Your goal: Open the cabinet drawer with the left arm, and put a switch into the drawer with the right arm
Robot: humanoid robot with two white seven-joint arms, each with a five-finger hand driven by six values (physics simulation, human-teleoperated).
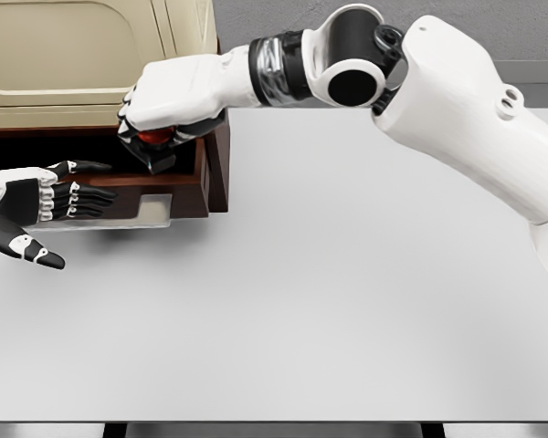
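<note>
Right robot hand (160, 123) holds the switch (152, 139) over the open drawer (178, 178) of the cabinet (82, 55).

The right arm comes in from the upper right, bends at its black elbow joint and stretches leftward, nearly level, across the back of the white surface (347, 292); its fingers are curled down around the switch, of which a red part and a dark casing show beneath the palm, just above the drawer's dark wooden rim. The left robot hand (50, 205) lies at the left edge in front of the drawer, palm turned inward, fingers straight and spread, thumb low, holding nothing. No writing or brand mark is legible anywhere.
</note>
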